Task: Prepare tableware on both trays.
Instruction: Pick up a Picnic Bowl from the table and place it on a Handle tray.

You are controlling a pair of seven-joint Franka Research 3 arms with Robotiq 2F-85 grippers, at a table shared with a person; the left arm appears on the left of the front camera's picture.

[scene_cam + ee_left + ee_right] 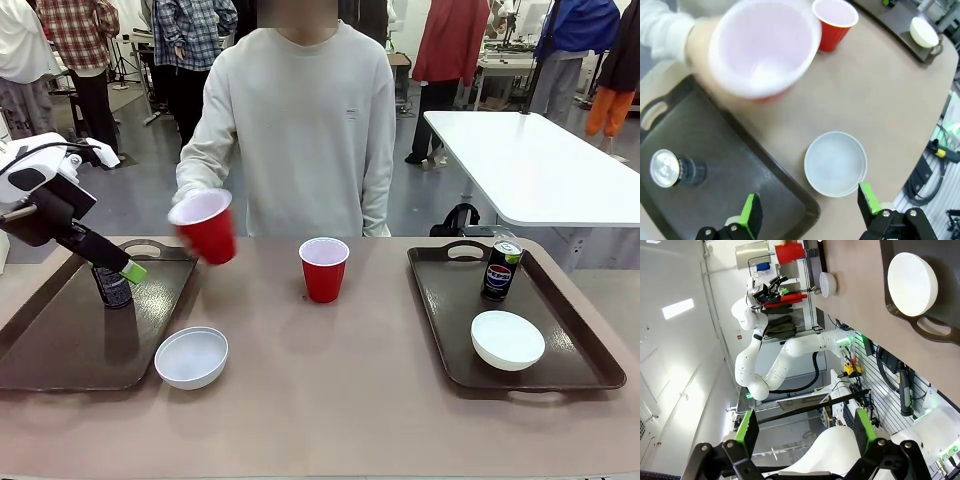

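Observation:
My left gripper [122, 268] hangs open over the left tray [60, 345], close above the black-green can [112, 287] standing on it. In the left wrist view the gripper [810, 210] holds nothing; the can [665, 168] is off to its side. A person's hand carries a blurred red cup [205, 226] above that tray's far right corner. The second red cup [324, 268] stands mid-table. One white bowl [191, 356] sits on the table against the left tray's rim. The right tray [585, 365] holds the Pepsi can [502, 268] and the other bowl [507, 339]. My right gripper [805, 432] is open and empty.
The person stands at the far side, directly behind the middle cup. In the right wrist view the bowl [912, 284] and the right tray's handle [935, 332] lie at the upper right, far from the fingers. A white table [540, 160] stands beyond at the right.

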